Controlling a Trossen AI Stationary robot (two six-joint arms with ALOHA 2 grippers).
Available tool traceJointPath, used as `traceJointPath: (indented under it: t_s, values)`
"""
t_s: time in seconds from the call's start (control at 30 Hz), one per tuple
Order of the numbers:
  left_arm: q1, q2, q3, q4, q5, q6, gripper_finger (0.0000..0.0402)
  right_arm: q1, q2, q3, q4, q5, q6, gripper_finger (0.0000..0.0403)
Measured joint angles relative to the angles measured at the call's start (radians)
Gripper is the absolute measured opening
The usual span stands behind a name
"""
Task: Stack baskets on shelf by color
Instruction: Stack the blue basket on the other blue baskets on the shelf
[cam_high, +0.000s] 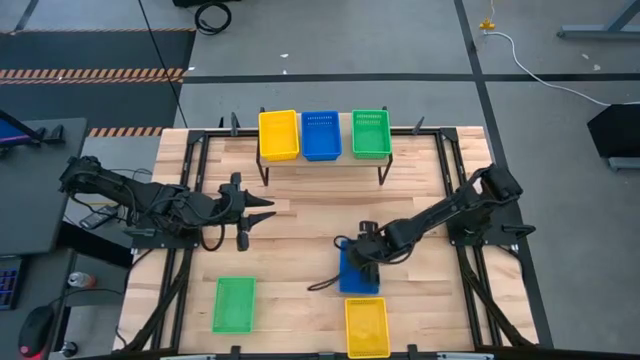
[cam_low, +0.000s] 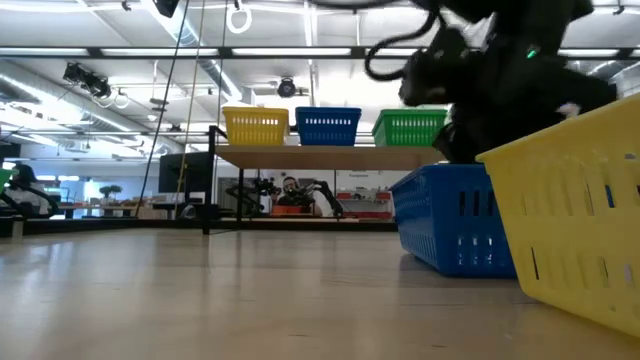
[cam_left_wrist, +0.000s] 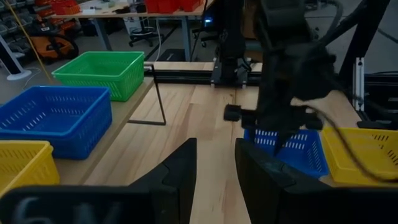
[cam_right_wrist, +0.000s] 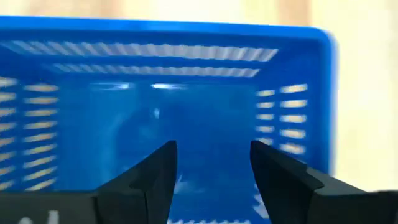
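A yellow basket (cam_high: 279, 135), a blue basket (cam_high: 321, 135) and a green basket (cam_high: 370, 133) stand side by side on the shelf (cam_low: 320, 157) at the far side. On the table lie a green basket (cam_high: 233, 303), a yellow basket (cam_high: 367, 325) and a blue basket (cam_high: 362, 282), each resting on its bottom. My right gripper (cam_right_wrist: 213, 165) is open and points steeply down over the inside of that blue basket (cam_right_wrist: 186, 106), at its far end. My left gripper (cam_high: 268, 212) is open with nothing between its fingers, raised left of the table's middle.
The shelf's thin black legs (cam_high: 264, 172) stand on the slatted tabletop. Black frame rails (cam_high: 180, 250) run along the table's left and right sides. Bare wood lies between the shelf and the near baskets. The near yellow basket (cam_low: 575, 210) sits close beside the blue one (cam_low: 450, 225).
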Motion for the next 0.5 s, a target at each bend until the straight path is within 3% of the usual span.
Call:
traceJointPath:
  t_s: [0.23,0.5]
  values:
    - [0.000,0.000,0.000,-0.003,0.000,-0.004,0.0117,-0.060,0.011,0.001,-0.046,0.111,-0.053,0.0209]
    - [0.000,0.000,0.000,-0.005,0.000,-0.005,0.0117,-0.144,0.009,0.003,-0.099,0.323,-0.089,0.0208]
